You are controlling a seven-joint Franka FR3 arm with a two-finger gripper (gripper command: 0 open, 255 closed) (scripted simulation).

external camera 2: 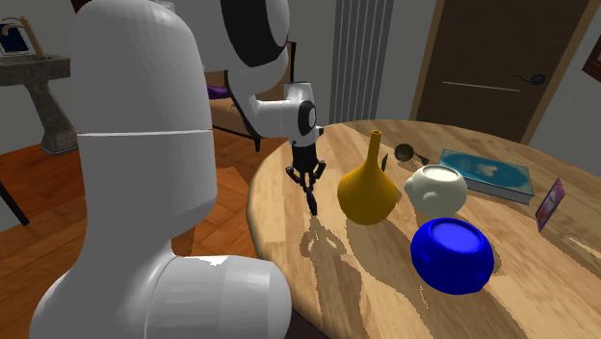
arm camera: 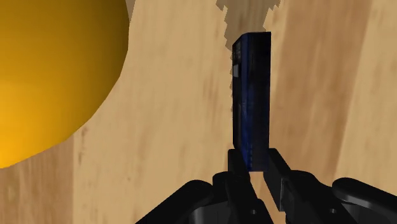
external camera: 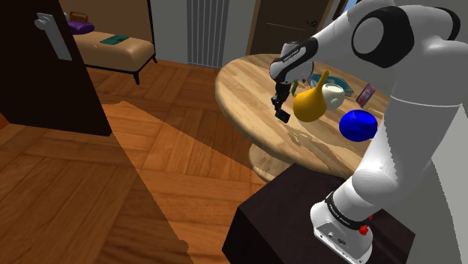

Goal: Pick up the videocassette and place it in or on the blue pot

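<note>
Wrist view: we see hand clamped on dark videocassette. Second exterior view adds blue pot, roughly 4 o'clock from hand.

The glossy white arm is built of thick, rounded tubular segments with smooth shells. Dark grey round joint caps are set into its bends, each ringed in black. A black band parts the lowest segment from the white flared base, which carries a small red button and faint dark lettering. The white wrist segment bears a dark disc on its side. The all-black two-finger gripper has slim, squared fingers above bulging rounded knuckles.
</note>
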